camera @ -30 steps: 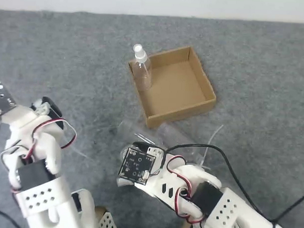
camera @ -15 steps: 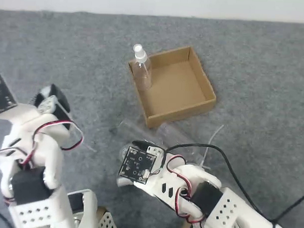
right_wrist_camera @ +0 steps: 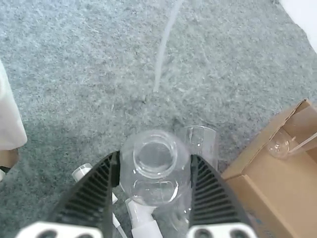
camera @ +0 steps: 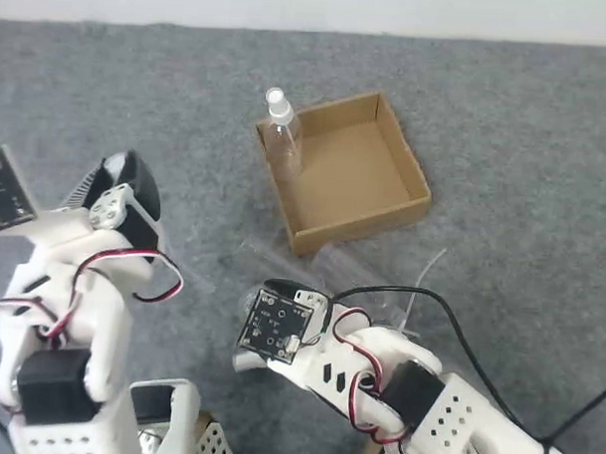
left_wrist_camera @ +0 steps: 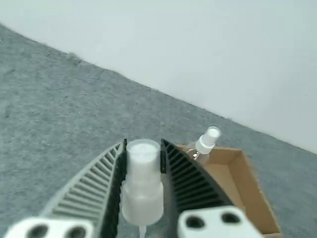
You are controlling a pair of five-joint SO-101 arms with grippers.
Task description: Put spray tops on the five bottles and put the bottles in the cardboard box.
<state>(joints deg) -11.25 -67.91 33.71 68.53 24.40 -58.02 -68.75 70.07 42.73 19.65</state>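
Note:
My left gripper (left_wrist_camera: 142, 147) is shut on a white spray top (left_wrist_camera: 142, 183), held above the carpet at the left (camera: 113, 181). My right gripper (right_wrist_camera: 154, 159) is shut on a clear open bottle (right_wrist_camera: 154, 173), mouth facing the camera, low over the carpet in front of the cardboard box (camera: 383, 205). One bottle with a spray top (camera: 282, 137) stands in the box's far left corner. More clear bottles (camera: 353, 264) lie on the carpet just in front of the box, one of them (right_wrist_camera: 199, 143) beside my right gripper.
A loose spray top (right_wrist_camera: 80, 173) and a thin dip tube (right_wrist_camera: 166, 44) lie on the grey carpet near the right gripper. Open carpet stretches to the right of the box and behind it.
The left arm has lifted and swung its gripper up and to the right with the spray top in it. The right arm has kept still.

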